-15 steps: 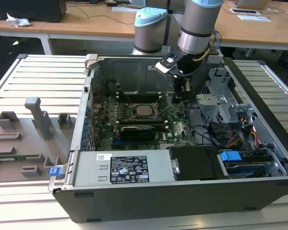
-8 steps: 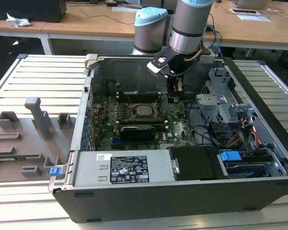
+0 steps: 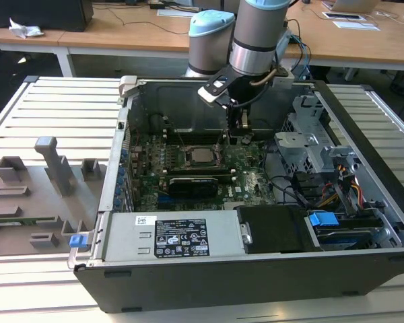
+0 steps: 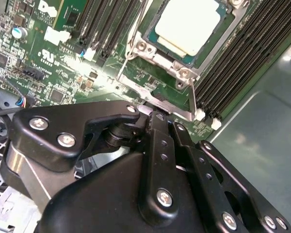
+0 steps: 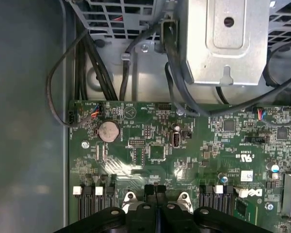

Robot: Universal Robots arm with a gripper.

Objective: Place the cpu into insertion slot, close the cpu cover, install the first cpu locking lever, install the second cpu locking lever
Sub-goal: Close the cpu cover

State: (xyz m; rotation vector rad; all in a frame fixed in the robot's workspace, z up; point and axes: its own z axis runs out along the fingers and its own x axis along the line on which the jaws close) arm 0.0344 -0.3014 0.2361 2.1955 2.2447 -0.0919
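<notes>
The cpu (image 3: 202, 156) lies flat in the insertion slot on the green board, its silver top (image 4: 186, 24) facing up. The cpu cover (image 4: 157, 57) rests down around it as a silver frame, hiding the socket's contacts. A thin wire locking lever (image 4: 192, 97) runs along one side of the frame. My gripper (image 3: 241, 138) hangs low over the board on the exterior view's right of the socket. In both wrist views its black fingers are pressed together, shut, with the gripper (image 4: 156, 116) just beside the frame's corner and a small silver lever end. Seen from the first wrist view, the gripper (image 5: 155, 190) holds nothing visible.
Long black memory slots (image 4: 242, 53) flank the socket. A metal drive cage (image 3: 310, 145) and black cables (image 5: 174, 82) crowd the exterior view's right. The power supply (image 3: 168, 235) spans the case front. A grey fixture board (image 3: 40, 188) lies outside on the left.
</notes>
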